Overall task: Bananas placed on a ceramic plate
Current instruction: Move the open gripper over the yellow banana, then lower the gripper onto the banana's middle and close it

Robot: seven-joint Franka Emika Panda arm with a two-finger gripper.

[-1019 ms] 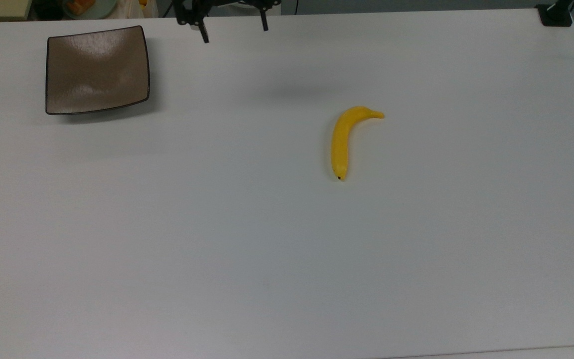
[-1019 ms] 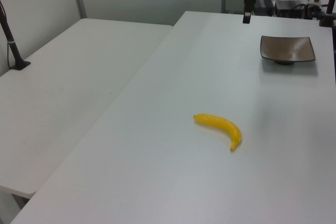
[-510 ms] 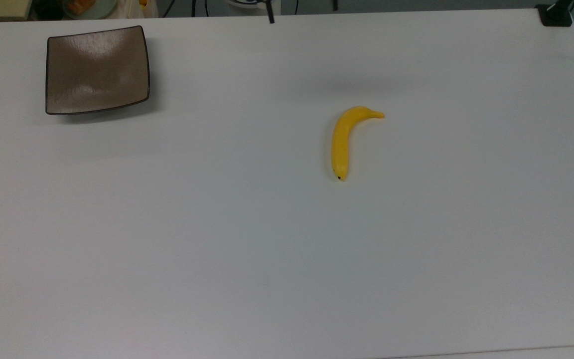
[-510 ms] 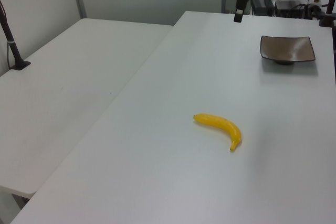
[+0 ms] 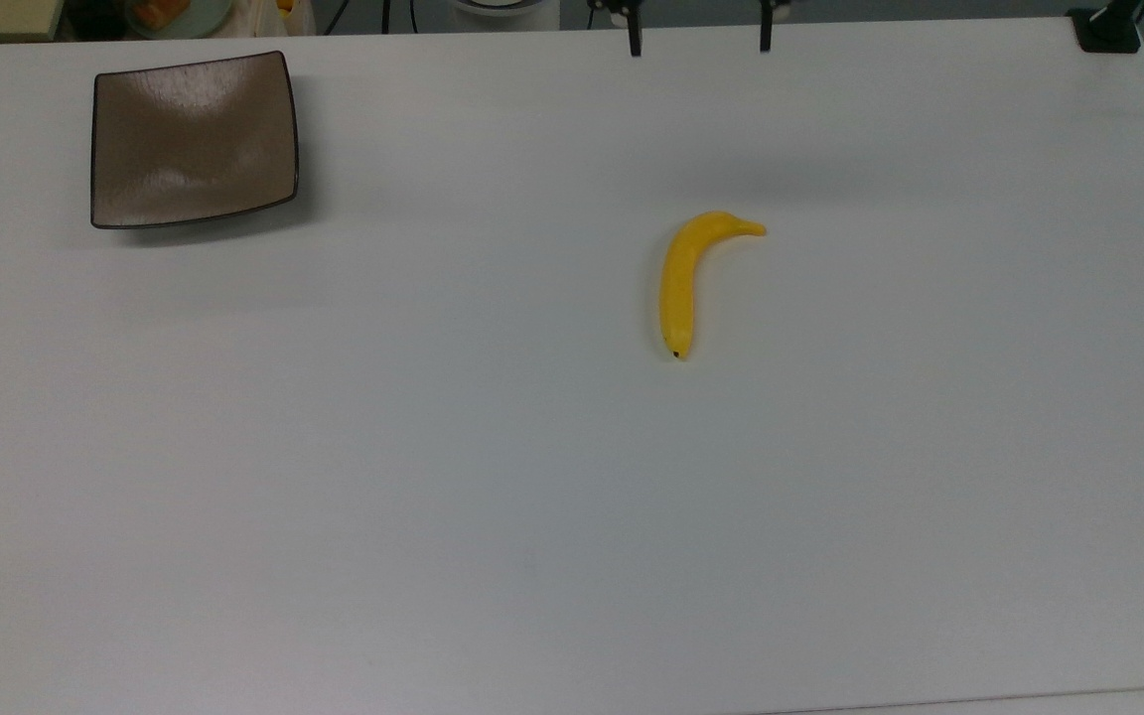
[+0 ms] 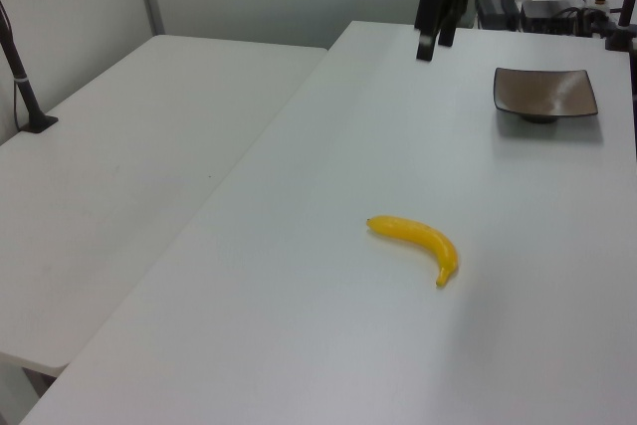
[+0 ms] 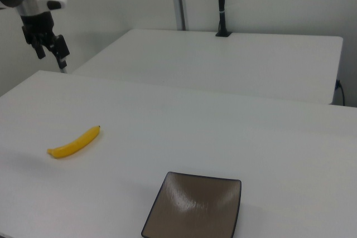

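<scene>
Since the earlier frame the hand (image 5: 698, 38) has travelled away from the ceramic plate (image 5: 193, 139), toward the banana (image 5: 681, 283). Its fingers stand apart, empty. Grasping comes next, I think.

The banana (image 6: 420, 243) is lying flat on the white table (image 6: 328, 325), well apart from the square brown plate (image 6: 544, 93). The gripper (image 6: 435, 41) is hanging above the table, beyond the banana, its fingers parted, holding nothing.
</scene>
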